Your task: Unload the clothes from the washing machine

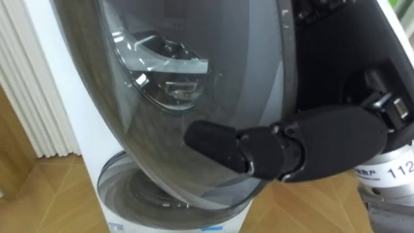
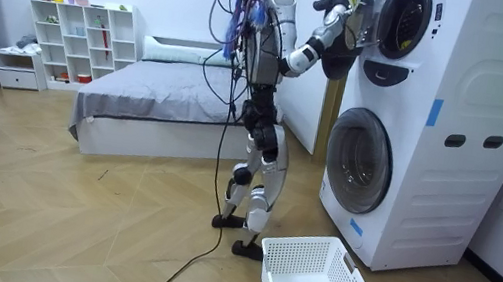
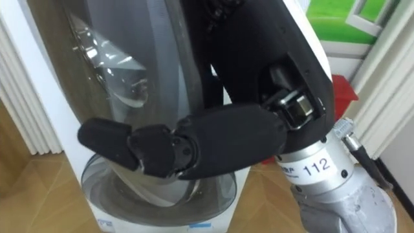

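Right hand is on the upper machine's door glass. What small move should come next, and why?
Probably swing the door a little wider with the right hand. Its straight fingers lie flat on the glass and hold no clothes. In the room view the door seems to hang between the robot and the drum opening, so it looks likely to block the reach inside.
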Controlling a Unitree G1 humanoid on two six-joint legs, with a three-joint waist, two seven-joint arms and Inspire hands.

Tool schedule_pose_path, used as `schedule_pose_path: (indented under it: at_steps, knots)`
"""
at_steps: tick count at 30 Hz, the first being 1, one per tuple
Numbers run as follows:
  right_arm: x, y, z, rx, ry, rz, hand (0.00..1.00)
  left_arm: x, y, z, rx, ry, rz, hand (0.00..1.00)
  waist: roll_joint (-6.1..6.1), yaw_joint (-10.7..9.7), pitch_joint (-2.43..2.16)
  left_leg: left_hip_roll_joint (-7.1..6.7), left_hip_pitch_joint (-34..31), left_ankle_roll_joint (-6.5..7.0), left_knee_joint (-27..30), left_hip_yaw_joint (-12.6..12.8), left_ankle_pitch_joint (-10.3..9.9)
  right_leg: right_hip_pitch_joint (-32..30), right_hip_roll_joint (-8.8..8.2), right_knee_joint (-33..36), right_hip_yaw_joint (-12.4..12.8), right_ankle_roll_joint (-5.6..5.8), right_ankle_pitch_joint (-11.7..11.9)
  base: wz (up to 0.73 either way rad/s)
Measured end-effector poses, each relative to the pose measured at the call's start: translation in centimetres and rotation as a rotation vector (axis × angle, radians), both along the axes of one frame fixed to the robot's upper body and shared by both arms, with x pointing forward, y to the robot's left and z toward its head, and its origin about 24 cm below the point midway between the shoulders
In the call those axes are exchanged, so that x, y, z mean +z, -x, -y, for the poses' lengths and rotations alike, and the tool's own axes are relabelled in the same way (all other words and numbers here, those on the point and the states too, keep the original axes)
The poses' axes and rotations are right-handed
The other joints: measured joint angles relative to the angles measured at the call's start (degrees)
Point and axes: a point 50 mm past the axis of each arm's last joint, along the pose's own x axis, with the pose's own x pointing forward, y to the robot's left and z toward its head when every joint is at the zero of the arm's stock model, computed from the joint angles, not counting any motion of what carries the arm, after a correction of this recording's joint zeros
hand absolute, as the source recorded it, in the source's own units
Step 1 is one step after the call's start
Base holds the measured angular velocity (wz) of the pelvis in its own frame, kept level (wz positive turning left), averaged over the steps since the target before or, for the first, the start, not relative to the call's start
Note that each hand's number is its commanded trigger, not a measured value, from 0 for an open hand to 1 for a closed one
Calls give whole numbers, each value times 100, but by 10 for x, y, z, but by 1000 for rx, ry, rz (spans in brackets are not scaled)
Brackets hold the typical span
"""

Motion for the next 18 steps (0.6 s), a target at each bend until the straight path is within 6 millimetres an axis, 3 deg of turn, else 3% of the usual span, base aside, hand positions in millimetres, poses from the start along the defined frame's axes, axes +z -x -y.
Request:
schedule_pose_path:
  at_steps: [2,6,10,18]
  knots:
    - [-2,-1,-2,10,-29,-4,0,0,3,-2,-8,-10,-16,0,-81,61,25,20,-36,-49,8,-61,45,-2,-3,25,-94,-50,-46,20]
    - [-6,-5,-4,26,-82,-25,0,-1,3,-1,-18,-14,-17,0,-142,147,16,40,-136,-102,27,-119,137,-4,-16,8,-291,-96,-87,28]
    - [-10,-7,-8,62,-120,-32,0,0,0,-1,-17,-22,-1,0,-223,407,6,17,-264,-86,11,-68,334,-20,-69,-51,-486,-120,-110,27]
    - [-13,-5,-40,273,-78,-45,0,2,-3,0,-20,-25,15,0,-398,894,-76,16,-429,-193,3,-78,459,3,-88,-76,-809,-181,-169,30]
